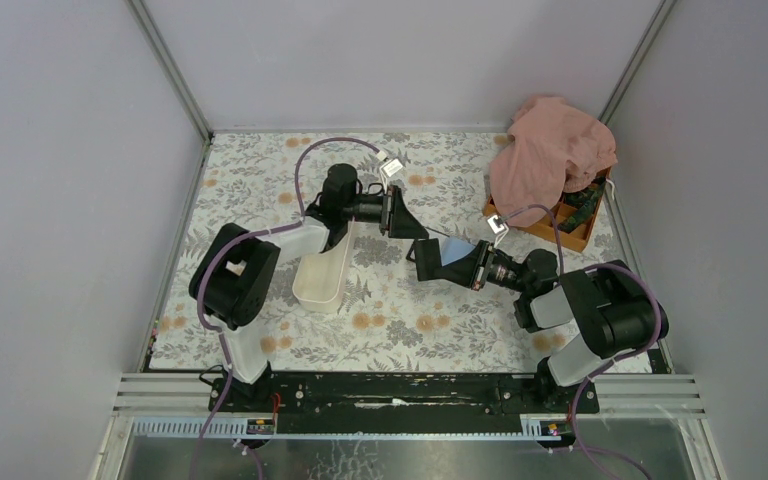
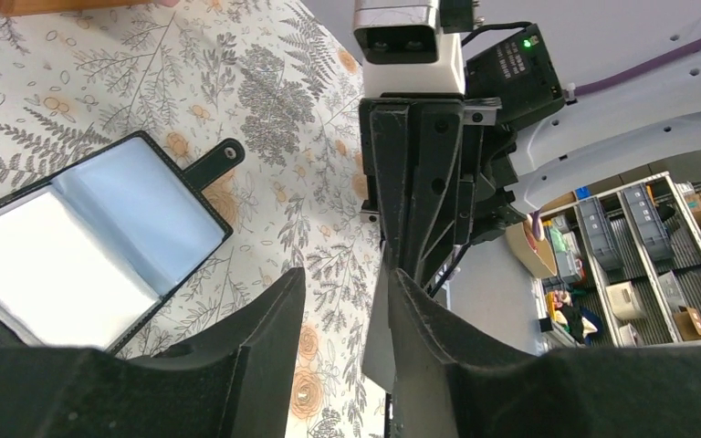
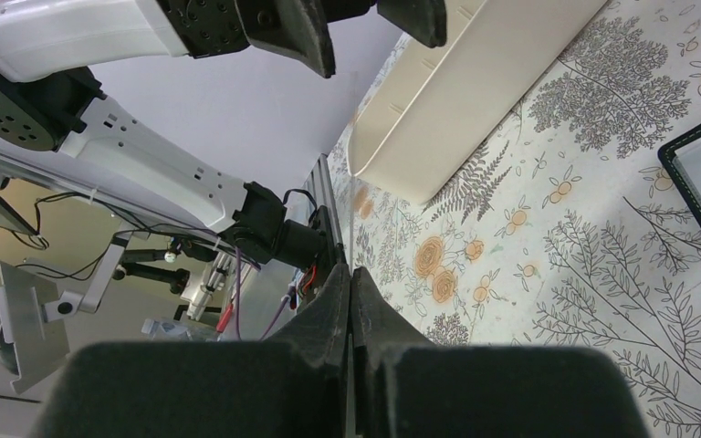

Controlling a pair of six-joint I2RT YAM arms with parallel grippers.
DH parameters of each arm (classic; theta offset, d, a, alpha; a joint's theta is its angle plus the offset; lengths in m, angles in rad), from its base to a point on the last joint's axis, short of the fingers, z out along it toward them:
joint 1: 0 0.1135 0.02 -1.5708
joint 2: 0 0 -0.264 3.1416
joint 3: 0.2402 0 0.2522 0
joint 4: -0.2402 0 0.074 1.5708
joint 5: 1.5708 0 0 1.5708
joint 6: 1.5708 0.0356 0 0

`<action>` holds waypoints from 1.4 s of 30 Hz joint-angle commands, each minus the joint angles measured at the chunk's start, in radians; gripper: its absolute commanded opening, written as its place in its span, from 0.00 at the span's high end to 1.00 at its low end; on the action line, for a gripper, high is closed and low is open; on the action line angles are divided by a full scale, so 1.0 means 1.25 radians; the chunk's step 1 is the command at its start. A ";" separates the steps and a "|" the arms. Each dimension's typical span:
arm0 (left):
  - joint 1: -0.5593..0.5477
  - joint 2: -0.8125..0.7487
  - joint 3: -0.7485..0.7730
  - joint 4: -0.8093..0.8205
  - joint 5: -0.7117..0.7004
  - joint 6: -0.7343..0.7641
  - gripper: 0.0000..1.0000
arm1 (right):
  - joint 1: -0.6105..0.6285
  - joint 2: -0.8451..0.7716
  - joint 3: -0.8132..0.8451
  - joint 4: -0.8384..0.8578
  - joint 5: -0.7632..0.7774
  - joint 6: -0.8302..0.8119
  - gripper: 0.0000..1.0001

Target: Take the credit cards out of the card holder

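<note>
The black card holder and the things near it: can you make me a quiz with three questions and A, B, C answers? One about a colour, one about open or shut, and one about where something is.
1. What colour is the long oblong plastic tray?
A) white B) green C) red

2. How is the small flat black card holder?
A) folded shut B) lying open C) standing on its edge

3. Where is the crumpled pink cloth?
A) in the tray B) on the card holder C) draped over the orange box at the far right

Answers:
1. A, its walls look creamy white in the top view.
2. B, the left wrist view shows one white and one pale blue inner face.
3. C, the top view shows the cloth covering most of the box.
</note>
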 commanded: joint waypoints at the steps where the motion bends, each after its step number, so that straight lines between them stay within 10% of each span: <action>1: 0.003 0.006 -0.007 0.107 0.033 -0.045 0.55 | 0.008 0.007 0.025 0.091 -0.020 -0.003 1.00; 16: 0.002 -0.014 -0.032 -0.052 0.057 0.092 0.70 | 0.007 0.012 0.027 0.091 -0.021 -0.002 1.00; 20: 0.002 -0.022 -0.037 -0.060 0.047 0.101 0.99 | 0.007 0.017 0.029 0.091 -0.021 -0.003 1.00; 25: 0.002 -0.025 -0.038 -0.057 0.019 0.087 1.00 | 0.007 0.016 0.027 0.091 -0.019 -0.003 1.00; 32: 0.007 -0.059 -0.035 -0.107 -0.065 0.100 1.00 | -0.006 -0.012 -0.012 0.084 0.071 -0.028 0.31; 42: 0.007 -0.215 0.005 -0.458 -0.633 0.213 1.00 | -0.051 -0.066 -0.031 -0.054 0.133 -0.091 0.27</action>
